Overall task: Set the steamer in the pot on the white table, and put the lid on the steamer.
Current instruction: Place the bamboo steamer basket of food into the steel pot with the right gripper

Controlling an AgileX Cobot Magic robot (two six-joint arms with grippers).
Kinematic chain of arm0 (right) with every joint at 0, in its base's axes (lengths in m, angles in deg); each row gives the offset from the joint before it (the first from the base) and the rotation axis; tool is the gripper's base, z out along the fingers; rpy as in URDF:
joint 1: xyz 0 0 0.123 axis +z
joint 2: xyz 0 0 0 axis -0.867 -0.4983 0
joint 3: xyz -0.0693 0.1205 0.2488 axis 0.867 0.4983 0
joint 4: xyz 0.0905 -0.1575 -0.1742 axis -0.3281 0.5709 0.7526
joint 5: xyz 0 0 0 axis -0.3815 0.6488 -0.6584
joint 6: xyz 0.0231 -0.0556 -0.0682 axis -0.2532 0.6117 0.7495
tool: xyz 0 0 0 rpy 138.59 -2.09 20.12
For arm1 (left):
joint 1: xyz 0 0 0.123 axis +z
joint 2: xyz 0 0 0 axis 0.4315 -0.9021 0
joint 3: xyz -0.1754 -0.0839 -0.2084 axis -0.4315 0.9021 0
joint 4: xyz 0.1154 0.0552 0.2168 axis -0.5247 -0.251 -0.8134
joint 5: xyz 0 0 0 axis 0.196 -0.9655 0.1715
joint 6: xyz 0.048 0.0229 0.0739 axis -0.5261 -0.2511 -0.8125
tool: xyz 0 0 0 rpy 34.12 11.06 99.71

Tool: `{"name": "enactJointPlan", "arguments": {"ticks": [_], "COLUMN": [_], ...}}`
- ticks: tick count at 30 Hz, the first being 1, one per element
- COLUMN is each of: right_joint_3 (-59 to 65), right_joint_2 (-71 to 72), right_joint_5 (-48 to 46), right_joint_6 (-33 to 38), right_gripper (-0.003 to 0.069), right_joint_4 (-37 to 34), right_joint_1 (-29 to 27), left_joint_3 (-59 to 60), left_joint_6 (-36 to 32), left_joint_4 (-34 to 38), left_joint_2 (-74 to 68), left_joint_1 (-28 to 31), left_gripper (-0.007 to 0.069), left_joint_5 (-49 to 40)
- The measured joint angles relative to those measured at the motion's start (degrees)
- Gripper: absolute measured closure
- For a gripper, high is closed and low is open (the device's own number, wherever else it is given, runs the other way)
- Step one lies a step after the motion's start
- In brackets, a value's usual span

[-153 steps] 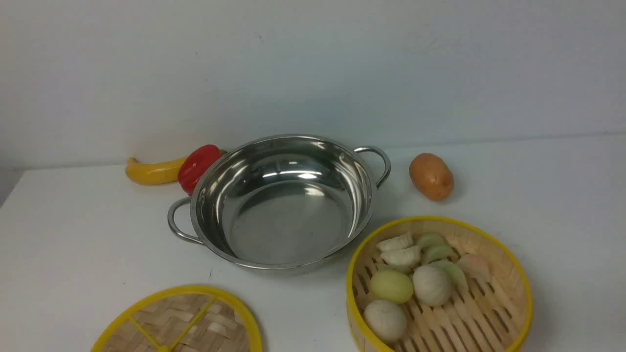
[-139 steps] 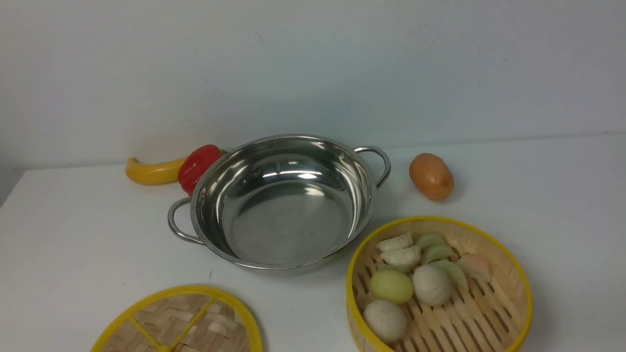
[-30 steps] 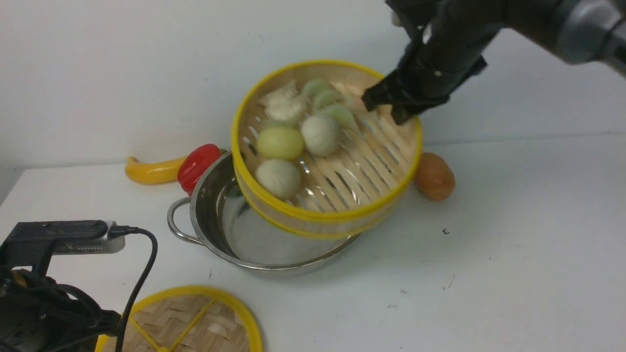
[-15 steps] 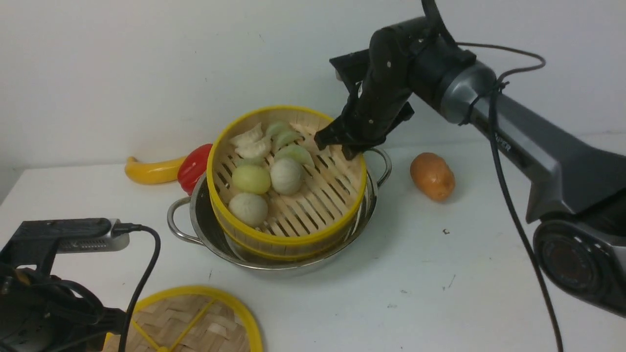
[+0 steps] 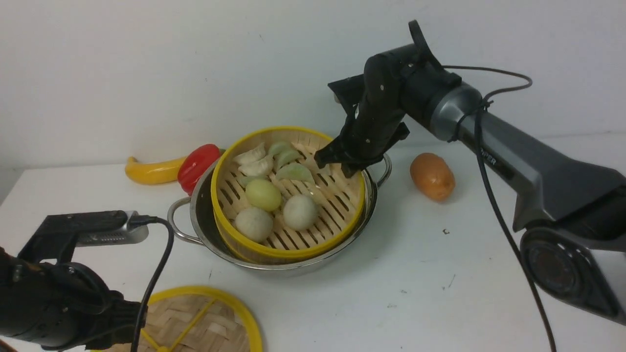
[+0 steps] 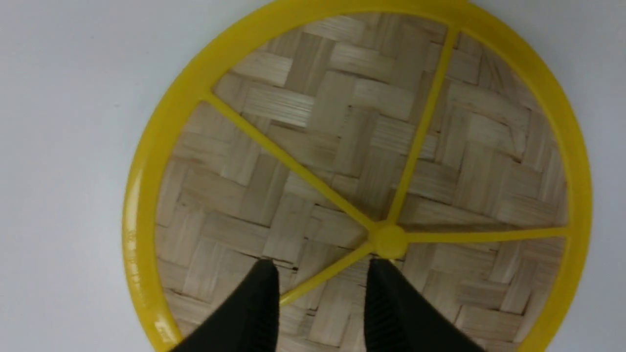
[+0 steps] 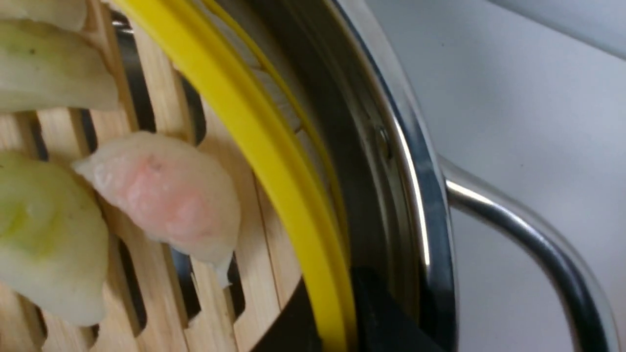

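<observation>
1. The left gripper (image 6: pixel 322 278) hangs over the lid (image 6: pixel 318 122), jaws apart, empty; descending off-centre might miss its knob.
2. The steamer (image 5: pixel 286 253) sits inside the pot (image 5: pixel 200 222), opening upward; being round, it has no long axis.
3. The right gripper's (image 7: pixel 332 305) jaws pinch its rim; uneven release could tip it.

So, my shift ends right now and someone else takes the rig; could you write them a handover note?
Right gripper: jaws closed on the steamer's rim, one on each side.
Left gripper: jaws open above the lid, holding nothing.
Steamer: inside the pot, food in it.
Lid: flat on the white table, nearer the robot than the pot.
Done: steamer placed in the pot, though not let go.
Left: release the steamer, pick up the lid, put it on the steamer.
</observation>
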Motion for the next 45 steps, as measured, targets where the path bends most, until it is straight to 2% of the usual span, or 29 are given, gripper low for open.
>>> {"name": "enactJointPlan", "arguments": {"ticks": [6, 14, 31, 35, 39, 45], "right_joint_3": [0.0, 0.0, -0.6, -0.6, -0.6, -0.6], "right_joint_2": [0.0, 0.0, -1.8, -1.9, -1.9, -1.4], "right_joint_5": [0.3, 0.4, 1.8, 1.7, 1.5, 1.5], "right_joint_6": [0.3, 0.3, -0.1, -0.2, -0.1, 0.0], "right_gripper": [0.0577, 0.0568, 0.0543, 0.0484, 0.0375, 0.0256], "right_joint_4": [-1.3, -1.6, -2.9, -3.5, -4.4, -5.1], "right_joint_1": [0.0, 0.0, -0.4, -0.6, -0.6, -0.6], "left_joint_3": [0.0, 0.0, 0.0, 0.0, 0.0, 0.0], "left_joint_6": [-7.3, -8.5, -10.2, -10.4, -10.7, -9.7], "left_joint_4": [6.6, 8.7, 9.9, 9.9, 9.6, 6.7], "left_joint_2": [-6.4, -12.4, -12.8, -12.8, -12.8, -13.6], "left_joint_1": [0.0, 0.0, 0.0, -1.2, -4.6, -6.1], "left_gripper": [0.0384, 0.0384, 0.0384, 0.0383, 0.0383, 0.0383], "left_joint_5": [1.4, 2.4, 2.8, 3.2, 4.3, 5.8]}}
